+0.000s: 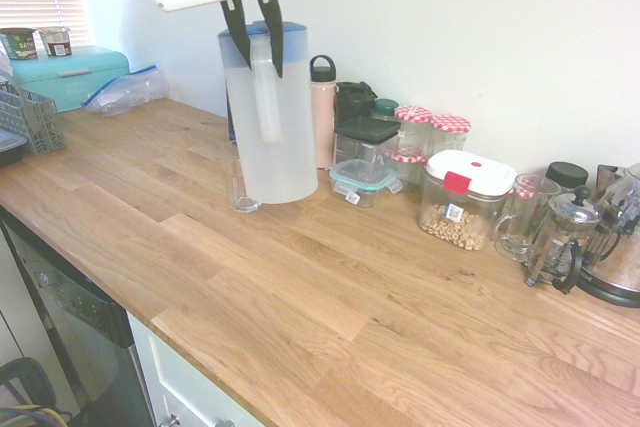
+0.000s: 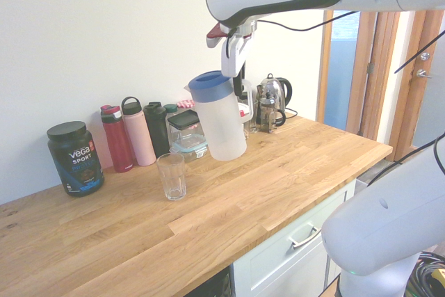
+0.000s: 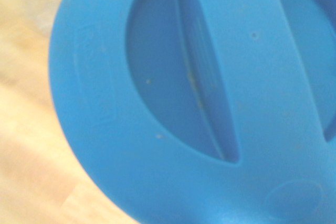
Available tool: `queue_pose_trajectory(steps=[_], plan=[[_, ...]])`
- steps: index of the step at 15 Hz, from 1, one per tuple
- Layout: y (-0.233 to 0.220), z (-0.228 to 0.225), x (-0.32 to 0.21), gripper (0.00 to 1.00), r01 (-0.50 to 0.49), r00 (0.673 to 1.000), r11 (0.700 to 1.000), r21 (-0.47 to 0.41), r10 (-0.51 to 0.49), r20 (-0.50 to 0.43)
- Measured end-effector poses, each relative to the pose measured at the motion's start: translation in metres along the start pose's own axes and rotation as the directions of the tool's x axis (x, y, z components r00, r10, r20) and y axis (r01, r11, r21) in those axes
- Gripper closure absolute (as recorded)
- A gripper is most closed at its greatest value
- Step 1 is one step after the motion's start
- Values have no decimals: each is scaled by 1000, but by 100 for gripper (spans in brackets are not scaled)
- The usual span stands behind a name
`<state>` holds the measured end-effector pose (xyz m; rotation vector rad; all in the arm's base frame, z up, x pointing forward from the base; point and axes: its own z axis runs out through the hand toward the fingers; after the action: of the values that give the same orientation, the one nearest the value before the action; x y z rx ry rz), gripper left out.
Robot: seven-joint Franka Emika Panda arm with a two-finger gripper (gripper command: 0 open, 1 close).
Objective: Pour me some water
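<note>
Overhead, the black-fingered white gripper (image 1: 254, 35) clamps the looped handle of the tall frosted plastic pitcher (image 1: 270, 122), blue-lidded and apparently off the wooden counter (image 2: 229, 206). Just beside it stands a clear drinking glass (image 2: 172, 177); open counter runs to the front edge.

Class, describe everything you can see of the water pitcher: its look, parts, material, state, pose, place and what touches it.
The pitcher is tall, of frosted translucent white plastic, with a blue lid that has a raised bar across a round recess, and a looped white handle. It hangs above the wooden counter, lifted clear and tilted slightly. The claw is shut on the top of the handle; nothing else touches it. A clear drinking glass stands on the counter beside it. Its water level cannot be made out.
</note>
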<state>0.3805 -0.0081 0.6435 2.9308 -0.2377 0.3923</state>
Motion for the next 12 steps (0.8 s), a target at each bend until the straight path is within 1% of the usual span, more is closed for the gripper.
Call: queue_pose_trajectory(steps=[2,4,5,9,12], plan=[[-29,2,-7,100,115,993,992,-45,-114,17],[-55,6,-13,100,222,975,970,-99,-219,47],[-64,10,-14,100,260,965,957,-128,-254,63],[-81,31,-11,100,344,938,910,-230,-320,136],[-89,51,-1,100,384,920,881,-277,-341,193]])
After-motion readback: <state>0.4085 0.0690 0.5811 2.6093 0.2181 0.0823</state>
